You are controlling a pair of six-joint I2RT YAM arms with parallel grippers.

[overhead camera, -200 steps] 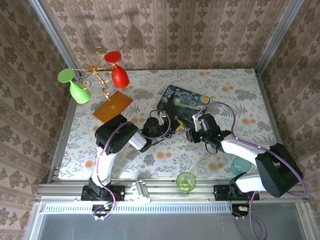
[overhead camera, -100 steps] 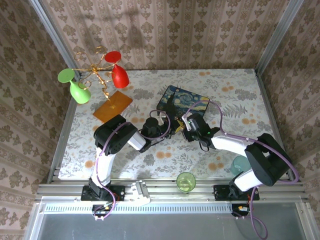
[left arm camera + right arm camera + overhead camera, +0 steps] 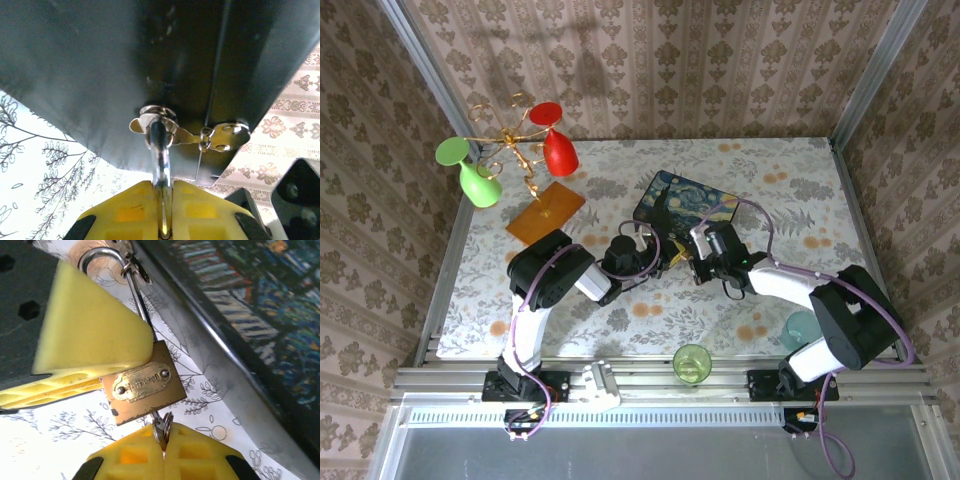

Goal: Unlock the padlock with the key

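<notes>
The small brass-gold padlock with a thin silver shackle point(image 3: 142, 389) hangs from the silver metal clasp point(image 3: 222, 136) of the dark box with a blue swirling painted lid point(image 3: 688, 203). It sits at the middle of the top view, over the floral-patterned desk point(image 3: 790, 180). The left claw point(image 3: 162, 200) is pinched narrow on the padlock, and the shackle rises from between its yellow pads low in the left wrist frame. The right claw point(image 3: 163, 452), at the bottom of the right wrist frame, is closed on the tiny dark-silvery metal key point(image 3: 162, 426), which meets the padlock's lower edge. The step in hand looks like seating the key, though I cannot tell how deep it sits. The next move likely calls for the right wrist to press in and twist while the left claw lets go of the padlock.
</notes>
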